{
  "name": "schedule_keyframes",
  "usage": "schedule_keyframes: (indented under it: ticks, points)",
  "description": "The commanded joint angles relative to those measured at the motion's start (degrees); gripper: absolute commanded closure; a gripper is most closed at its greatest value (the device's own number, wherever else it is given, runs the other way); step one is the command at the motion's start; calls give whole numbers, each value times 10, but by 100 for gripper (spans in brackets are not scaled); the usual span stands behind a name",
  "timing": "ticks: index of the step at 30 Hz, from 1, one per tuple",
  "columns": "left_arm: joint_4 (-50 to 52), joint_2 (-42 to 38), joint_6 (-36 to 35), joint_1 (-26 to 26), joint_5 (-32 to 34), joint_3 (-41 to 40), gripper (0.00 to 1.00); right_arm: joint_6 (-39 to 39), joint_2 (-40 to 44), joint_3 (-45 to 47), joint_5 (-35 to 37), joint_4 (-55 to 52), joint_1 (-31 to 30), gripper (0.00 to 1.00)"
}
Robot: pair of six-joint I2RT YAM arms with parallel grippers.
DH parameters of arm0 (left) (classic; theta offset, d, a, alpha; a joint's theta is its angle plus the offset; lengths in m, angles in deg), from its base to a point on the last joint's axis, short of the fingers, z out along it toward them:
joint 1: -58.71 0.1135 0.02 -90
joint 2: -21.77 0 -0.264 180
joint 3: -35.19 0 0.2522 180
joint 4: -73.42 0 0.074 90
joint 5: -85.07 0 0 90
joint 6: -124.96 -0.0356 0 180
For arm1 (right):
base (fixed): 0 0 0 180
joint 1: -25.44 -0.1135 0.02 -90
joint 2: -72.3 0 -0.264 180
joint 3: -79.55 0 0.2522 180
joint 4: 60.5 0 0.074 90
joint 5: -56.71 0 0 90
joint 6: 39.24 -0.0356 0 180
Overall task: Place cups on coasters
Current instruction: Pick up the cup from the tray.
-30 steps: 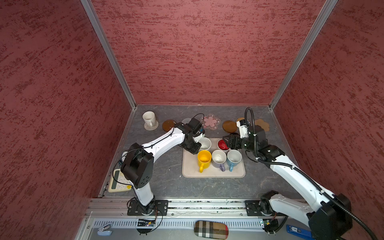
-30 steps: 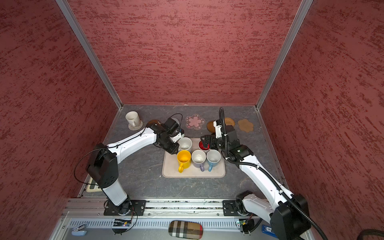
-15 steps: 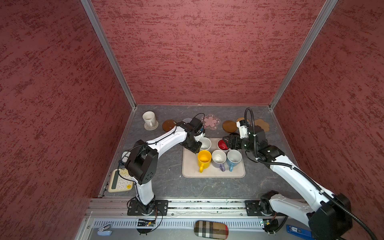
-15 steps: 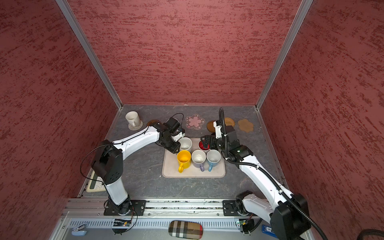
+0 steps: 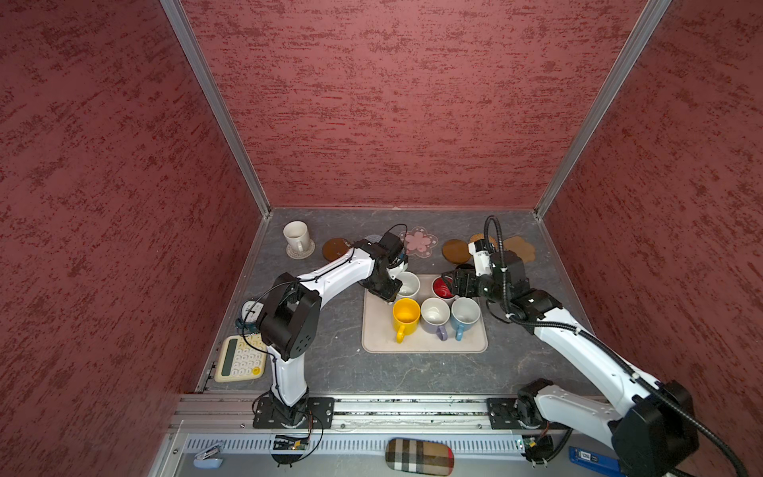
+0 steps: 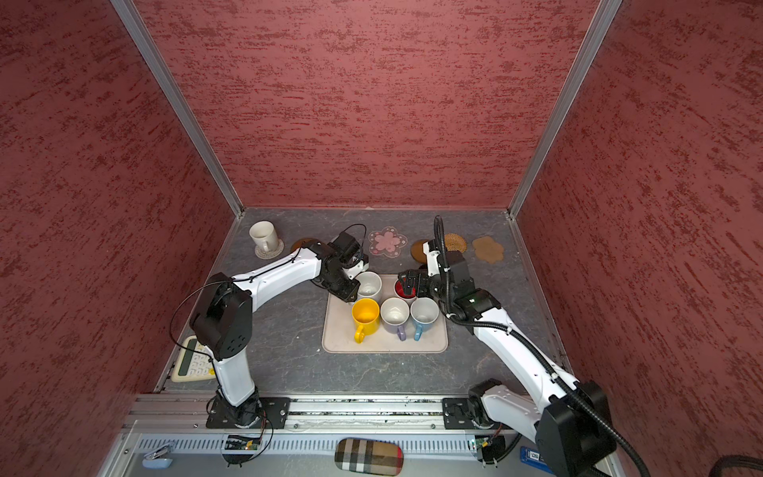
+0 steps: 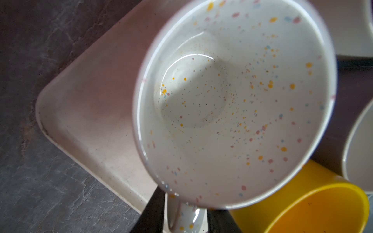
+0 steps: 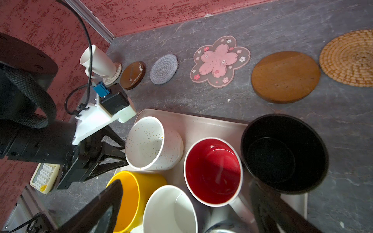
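Top views are showing a beige tray (image 5: 380, 342) carrying a speckled white mug (image 5: 408, 284), a red-lined mug (image 5: 442, 287), a yellow mug (image 5: 406, 316), a lavender mug (image 5: 434, 314) and a light blue mug (image 5: 465, 312), each showing an empty inside. A plain white mug (image 5: 296, 236) is sitting on a beige woven coaster (image 5: 303, 252) in the far left corner, and the label on a blue object (image 6: 532, 456) at the near edge is proving too small to read. Left wrist view is looking into the speckled white mug, which is holding only its coloured flecks. The left gripper (image 7: 184, 203) is hanging part open around its handle, black fingers (image 7: 153, 211) on either side. Right wrist view is showing that mug standing upright on the tray, with a black mug (image 8: 282, 153) sitting empty at the tray's far right corner. The right gripper (image 8: 185, 185) is hanging spread wide over the red-lined mug, gripping nothing. Beyond the tray a dark brown disc (image 8: 133, 75), a grey woven round (image 8: 163, 69), a pink flower coaster (image 8: 221, 61), a brown disc (image 8: 285, 76) and a rattan round (image 8: 349, 57) are lying uncovered in a row.
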Motion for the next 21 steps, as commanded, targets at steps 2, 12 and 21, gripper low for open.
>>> schedule_keyframes:
  ticks: [2, 12, 21]
  points:
    - [-16, 11, 3, -15, 20, 4, 69, 4, 3, 7, 3, 17, -3, 1]
    - [-13, 22, 4, -30, 42, 0, 76, 3, 4, 7, -1, 20, -4, 1]
    - [-4, 46, 12, -33, 61, 17, 74, 3, 19, 13, 4, 15, -4, 1]
